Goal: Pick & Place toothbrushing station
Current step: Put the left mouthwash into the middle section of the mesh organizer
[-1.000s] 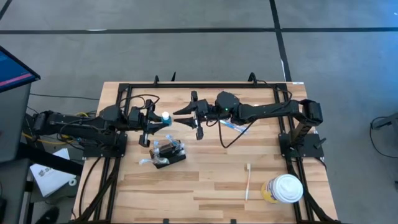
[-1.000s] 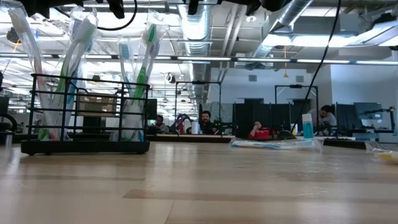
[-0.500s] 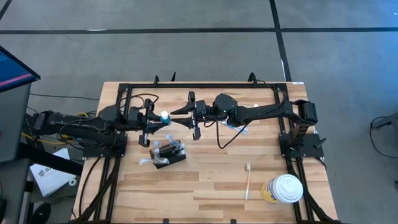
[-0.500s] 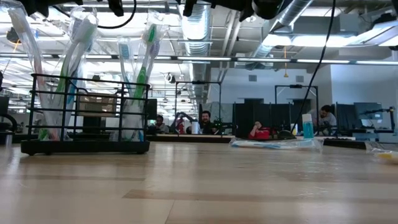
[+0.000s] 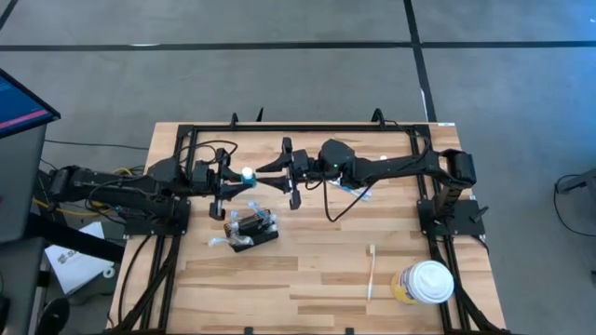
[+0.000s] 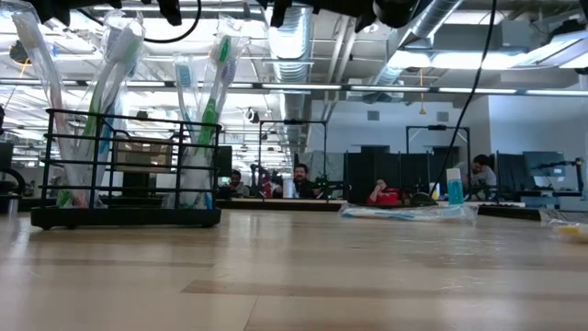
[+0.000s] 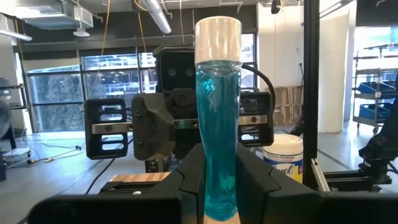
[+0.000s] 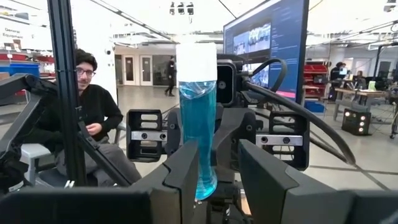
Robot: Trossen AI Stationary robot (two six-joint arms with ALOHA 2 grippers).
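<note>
Toothbrushing station [image 5: 253,229] sits on table [image 5: 307,279] below left gripper [image 5: 233,182], clamped on blue tube [image 7: 218,124]; right gripper [image 5: 279,174] part open opposite; holder likely light, rigid wire, best gripped by rim.

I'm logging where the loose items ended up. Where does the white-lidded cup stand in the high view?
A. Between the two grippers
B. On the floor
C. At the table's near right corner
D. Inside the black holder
C: the white-lidded cup stands on the table at its near right corner, beside a loose toothbrush.
</note>
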